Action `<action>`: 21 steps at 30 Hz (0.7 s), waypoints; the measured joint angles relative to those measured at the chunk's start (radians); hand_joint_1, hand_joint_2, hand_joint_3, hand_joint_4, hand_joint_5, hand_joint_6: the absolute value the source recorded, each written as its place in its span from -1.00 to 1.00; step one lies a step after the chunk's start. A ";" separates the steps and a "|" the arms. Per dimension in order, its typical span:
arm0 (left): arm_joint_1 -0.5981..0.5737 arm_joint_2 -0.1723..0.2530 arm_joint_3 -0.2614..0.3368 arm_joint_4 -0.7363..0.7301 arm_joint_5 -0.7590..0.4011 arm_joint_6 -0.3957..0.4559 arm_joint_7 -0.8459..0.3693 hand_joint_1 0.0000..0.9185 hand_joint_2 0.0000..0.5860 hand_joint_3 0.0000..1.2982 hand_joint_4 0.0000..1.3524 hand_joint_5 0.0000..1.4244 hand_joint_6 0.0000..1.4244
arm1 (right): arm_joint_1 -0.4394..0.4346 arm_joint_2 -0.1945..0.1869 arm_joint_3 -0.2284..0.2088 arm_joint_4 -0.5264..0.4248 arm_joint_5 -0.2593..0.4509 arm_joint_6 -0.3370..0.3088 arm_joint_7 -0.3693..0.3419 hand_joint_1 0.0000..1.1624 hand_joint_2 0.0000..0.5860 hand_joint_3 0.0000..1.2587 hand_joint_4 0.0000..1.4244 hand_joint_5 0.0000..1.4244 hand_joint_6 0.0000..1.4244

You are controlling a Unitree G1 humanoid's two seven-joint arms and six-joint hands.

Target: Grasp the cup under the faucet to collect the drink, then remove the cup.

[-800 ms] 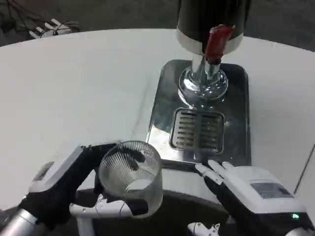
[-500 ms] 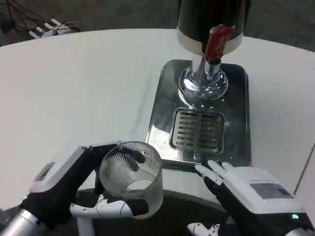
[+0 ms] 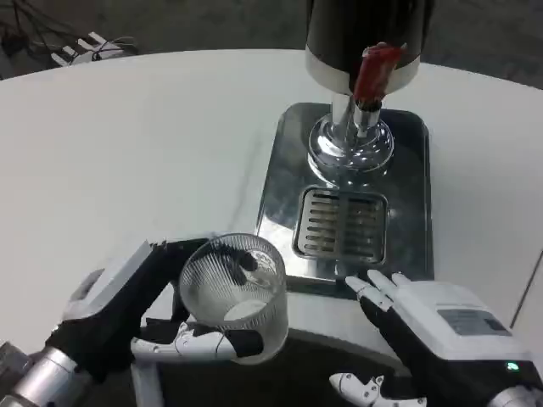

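Note:
A clear ribbed cup (image 3: 233, 297) is held by my left hand (image 3: 136, 309) at the near edge of the table, left of the dispenser tray. Fingers wrap around the cup's far side and a thumb lies under its near side. The cup stands upright, and I cannot tell what is in it. The dispenser (image 3: 363, 38) with its red faucet lever (image 3: 373, 72) stands at the back of the steel drip tray (image 3: 276, 182). My right hand (image 3: 433, 335) rests open, fingers spread, just in front of the tray's near edge.
The slotted drain grate (image 3: 341, 223) lies in the middle of the tray. The white table (image 3: 127, 153) stretches wide to the left. Cables and a white object (image 3: 81, 47) sit at the far left edge.
My left hand has carried the cup slightly right and away from me. The right hand has barely moved.

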 measured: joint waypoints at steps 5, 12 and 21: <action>-0.065 -0.011 -0.008 0.068 0.035 -0.002 0.012 0.14 -1.00 0.59 0.70 0.73 0.53 | -0.001 0.026 -0.004 0.001 -0.024 0.001 -0.016 -0.45 0.36 -0.86 -1.00 -1.00 -0.77; -0.201 -0.043 -0.021 0.227 0.087 0.013 0.064 0.14 -1.00 0.59 0.70 0.73 0.55 | 0.007 0.064 0.002 -0.001 -0.044 0.000 -0.043 -0.45 0.36 -0.86 -1.00 -1.00 -0.77; -0.420 -0.069 -0.064 0.458 0.182 0.044 0.186 0.14 -1.00 0.59 0.70 0.73 0.56 | 0.045 0.075 0.000 -0.035 -0.042 -0.008 -0.059 -0.45 0.36 -0.86 -1.00 -1.00 -0.76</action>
